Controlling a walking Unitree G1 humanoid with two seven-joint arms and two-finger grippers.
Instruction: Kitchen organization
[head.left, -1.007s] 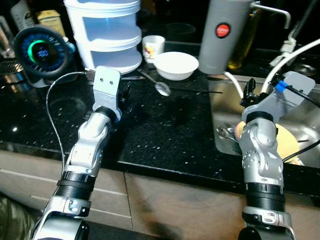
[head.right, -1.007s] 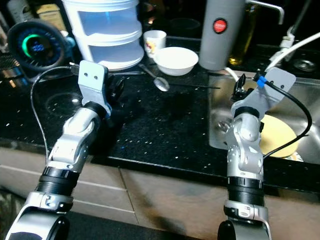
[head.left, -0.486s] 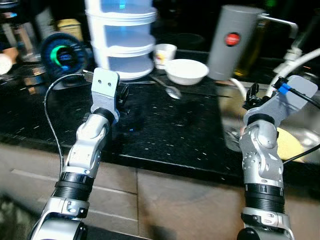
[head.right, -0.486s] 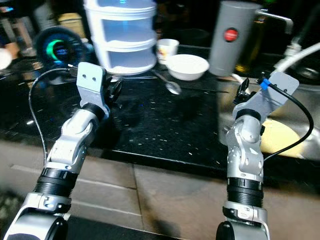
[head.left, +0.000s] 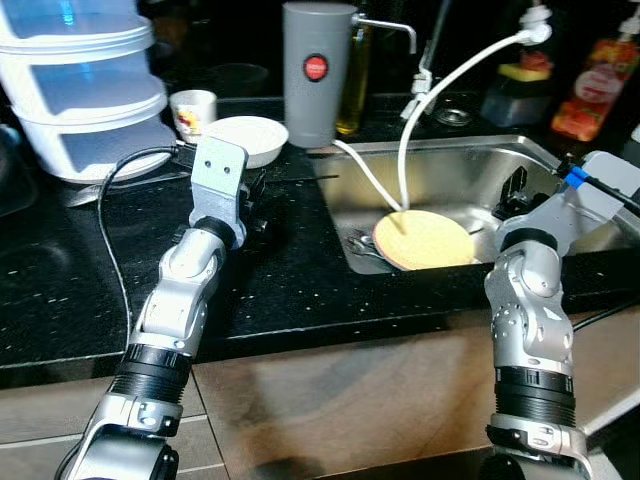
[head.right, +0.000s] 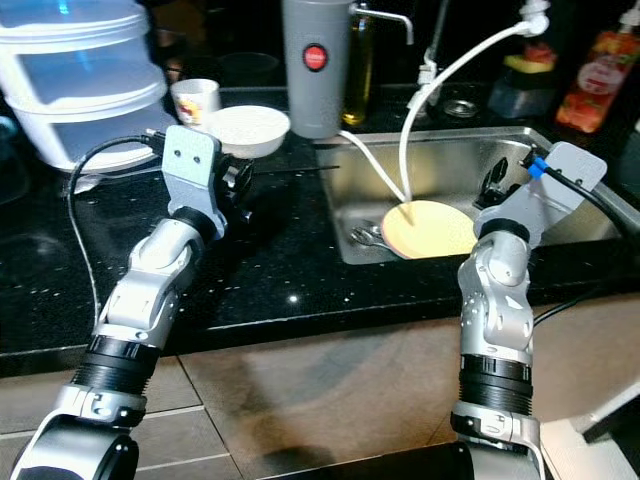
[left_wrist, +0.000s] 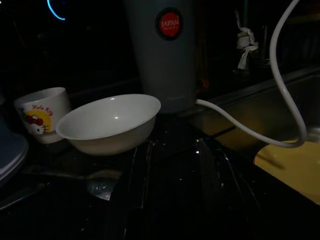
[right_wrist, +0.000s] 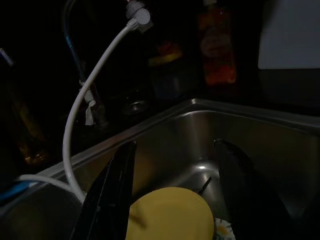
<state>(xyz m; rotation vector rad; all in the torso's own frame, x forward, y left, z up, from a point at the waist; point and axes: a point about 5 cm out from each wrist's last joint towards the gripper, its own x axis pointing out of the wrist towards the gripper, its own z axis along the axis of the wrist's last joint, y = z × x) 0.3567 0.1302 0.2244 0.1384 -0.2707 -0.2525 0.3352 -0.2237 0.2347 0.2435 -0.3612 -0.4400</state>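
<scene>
The robot stands at a black counter (head.left: 290, 290) with a steel sink (head.left: 480, 170) set into its right half, and both arms are raised in front of it, neither carrying anything. The left gripper (left_wrist: 177, 172) hovers low over the counter with its two black fingers apart and nothing between them; it faces a white bowl (head.left: 246, 137), a small printed cup (head.left: 193, 109) just left of the bowl and a spoon (left_wrist: 95, 181) lying on the counter nearer than the bowl. That low, level pose looks like a lead-in to the loose dishes, though which one it means to take cannot be told.

The right gripper (right_wrist: 172, 195) hangs above the near right part of the sink, fingers also spread and empty, looking down on a round yellow plate (head.left: 424, 238) resting on the sink floor with cutlery (head.left: 366, 246) against its left edge. A white hose (head.left: 440, 90) curves down from the far side and bends by the plate, running back to the base of a grey flask. The tall grey flask (head.left: 318, 70) stands at the far edge of the counter beside the sink, and a stacked white container (head.left: 80, 90) sits far left — likely the tidy end of the counter.
</scene>
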